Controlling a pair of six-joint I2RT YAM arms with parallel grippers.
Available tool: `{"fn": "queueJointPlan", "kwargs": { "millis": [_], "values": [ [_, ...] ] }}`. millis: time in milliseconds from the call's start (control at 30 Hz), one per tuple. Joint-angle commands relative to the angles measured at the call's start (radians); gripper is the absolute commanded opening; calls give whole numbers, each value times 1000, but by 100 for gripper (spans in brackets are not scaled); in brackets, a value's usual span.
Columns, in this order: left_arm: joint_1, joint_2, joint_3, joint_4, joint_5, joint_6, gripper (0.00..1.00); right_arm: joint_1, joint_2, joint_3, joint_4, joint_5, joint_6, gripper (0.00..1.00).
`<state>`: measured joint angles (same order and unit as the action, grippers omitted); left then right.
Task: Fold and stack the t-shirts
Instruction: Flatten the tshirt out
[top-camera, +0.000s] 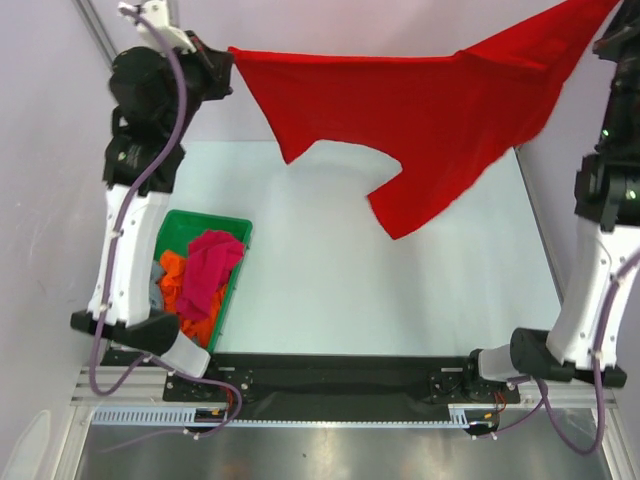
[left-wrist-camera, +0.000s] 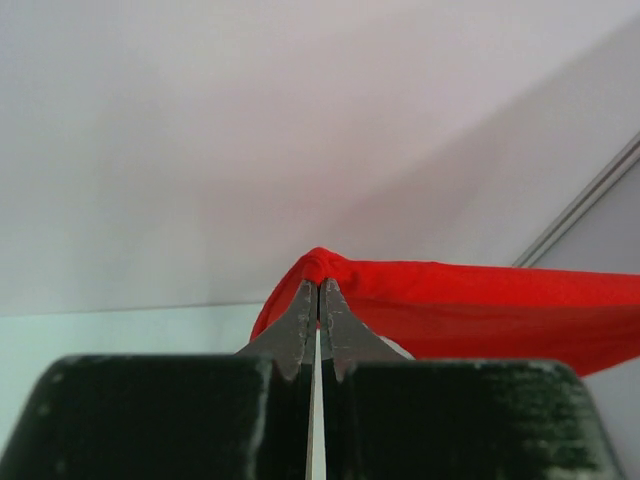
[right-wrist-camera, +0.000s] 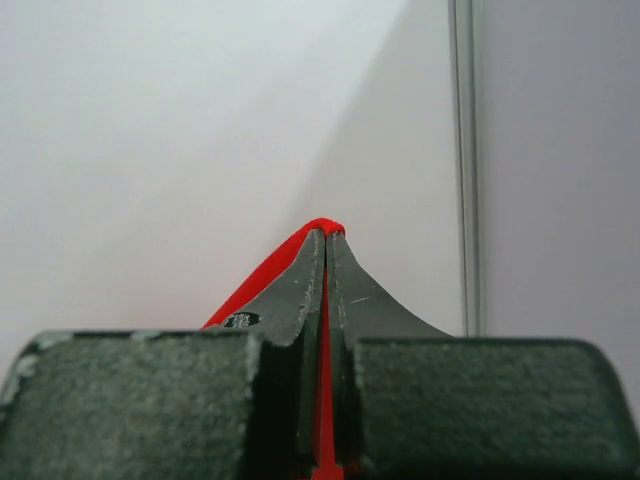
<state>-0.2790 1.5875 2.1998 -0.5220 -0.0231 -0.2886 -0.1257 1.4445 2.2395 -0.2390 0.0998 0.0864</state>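
The bright red t-shirt hangs stretched high above the table between my two grippers. My left gripper is shut on its left corner, seen as a red bunch at the fingertips with cloth running off to the right. My right gripper is shut on the other corner; red cloth shows between and beside its jaws. In the top view it sits at the upper right edge, mostly hidden. A magenta-pink t-shirt, an orange one and a grey-blue one lie crumpled in the tray.
The green plastic tray stands at the left near my left arm's base. The pale table surface lies under the hanging shirt. White walls close in at the back and both sides.
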Motion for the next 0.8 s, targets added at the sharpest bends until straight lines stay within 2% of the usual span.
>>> {"fn": "queueJointPlan", "kwargs": {
  "millis": [0, 233, 467, 600, 767],
  "values": [
    [-5, -154, -14, 59, 2, 17, 0, 26, -73, 66, 109, 58, -79, 0],
    [-9, -325, -98, 60, 12, 48, 1, 47, -183, 86, 80, 18, -68, 0],
    [-8, -405, -127, 68, 15, 25, 0, 67, -225, 158, 33, -21, -57, 0],
    [-9, -402, -208, 89, 43, 9, 0, 81, -228, 117, 56, -9, -77, 0],
    [-9, -345, -296, 122, 43, 8, 0, 86, -193, -70, 122, 24, -83, 0]
  ]
}}
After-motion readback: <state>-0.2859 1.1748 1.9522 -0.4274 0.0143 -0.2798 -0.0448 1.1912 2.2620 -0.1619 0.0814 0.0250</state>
